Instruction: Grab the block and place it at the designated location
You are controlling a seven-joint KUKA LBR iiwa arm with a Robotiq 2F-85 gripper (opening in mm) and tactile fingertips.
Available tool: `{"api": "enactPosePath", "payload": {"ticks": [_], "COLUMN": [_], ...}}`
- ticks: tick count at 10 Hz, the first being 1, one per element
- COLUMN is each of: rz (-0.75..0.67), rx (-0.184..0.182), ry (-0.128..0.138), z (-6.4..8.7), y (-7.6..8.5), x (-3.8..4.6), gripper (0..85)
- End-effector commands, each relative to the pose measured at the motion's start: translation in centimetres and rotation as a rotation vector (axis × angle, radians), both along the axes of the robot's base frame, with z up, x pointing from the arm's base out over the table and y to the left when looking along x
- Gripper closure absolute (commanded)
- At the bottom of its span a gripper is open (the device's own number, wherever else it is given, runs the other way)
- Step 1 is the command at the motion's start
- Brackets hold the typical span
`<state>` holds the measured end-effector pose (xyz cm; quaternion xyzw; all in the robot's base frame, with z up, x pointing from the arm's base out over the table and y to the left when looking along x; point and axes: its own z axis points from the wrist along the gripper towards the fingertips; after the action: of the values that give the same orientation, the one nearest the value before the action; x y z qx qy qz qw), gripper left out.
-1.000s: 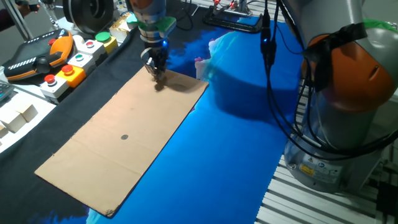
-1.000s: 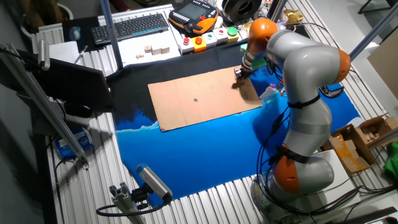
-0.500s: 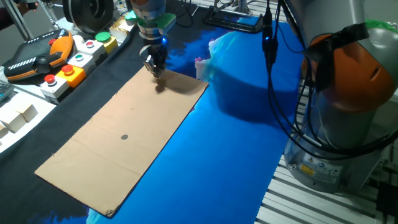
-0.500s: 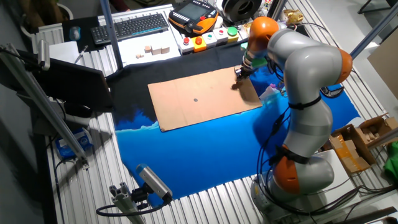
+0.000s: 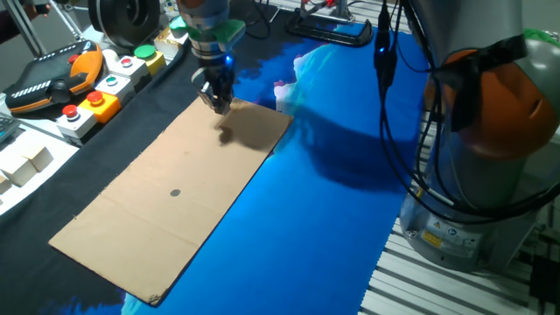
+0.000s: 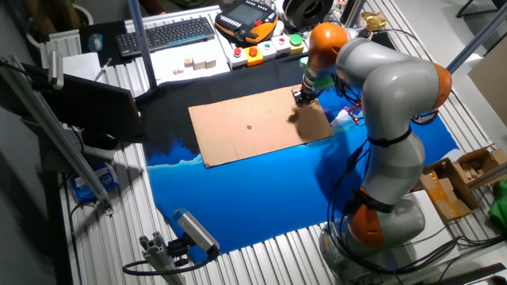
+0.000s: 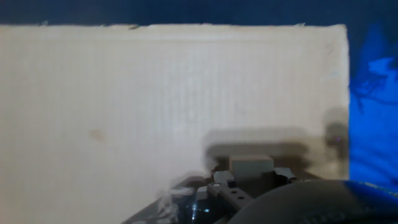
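Note:
My gripper [image 5: 219, 103] hangs a little above the far right corner of the brown cardboard [image 5: 201, 175], with its shadow on the sheet just below it. It also shows in the other fixed view [image 6: 299, 97]. In the hand view the jaws are shut on the block [image 7: 251, 164], a tiny pale beige cube held between the fingertips above the cardboard [image 7: 155, 93]. The designated location [image 5: 175, 193] is a small dark round spot near the middle of the cardboard, well away from the gripper; it also shows in the other fixed view [image 6: 249, 127].
Button boxes [image 5: 96, 92] and an orange teach pendant [image 5: 52, 79] stand beyond the cardboard's left edge. Larger whitish cubes [image 5: 26, 162] lie at the far left. Blue cloth [image 5: 332, 201] covers the table to the right, with a small pink and white printed patch by the cardboard's corner.
The gripper has risen off the cardboard with the block in it and shifted slightly along the sheet; its shadow now lies apart from the fingertips.

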<state>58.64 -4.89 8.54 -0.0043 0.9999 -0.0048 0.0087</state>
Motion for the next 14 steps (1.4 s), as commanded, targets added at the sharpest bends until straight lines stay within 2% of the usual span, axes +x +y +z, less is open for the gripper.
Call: {"api": "enactPosePath", "payload": {"ticks": [1,3,5,8,10,11,13,14], "rz": [0.009,0.015,0.009,0.007,-0.026,-0.028,-0.066,-0.108], "rx": [-0.011,-0.011,-0.012,0.005,-0.036,-0.041,-0.089,-0.086], "ry": [0.0,0.014,0.017,0.008,-0.008,-0.005,-0.004,0.0], "z": [0.2,0.7,1.5,1.7,1.7,1.7,1.7,1.7], "y": [0.7,1.6,2.9,3.9,3.9,3.9,3.9,3.9], "x": [-0.34,-0.66,-0.97,-1.3,-1.3,-1.3,-1.3,-1.3], "gripper": [84.0,84.3,84.3,84.3,84.3,84.3,84.3,84.3]}}
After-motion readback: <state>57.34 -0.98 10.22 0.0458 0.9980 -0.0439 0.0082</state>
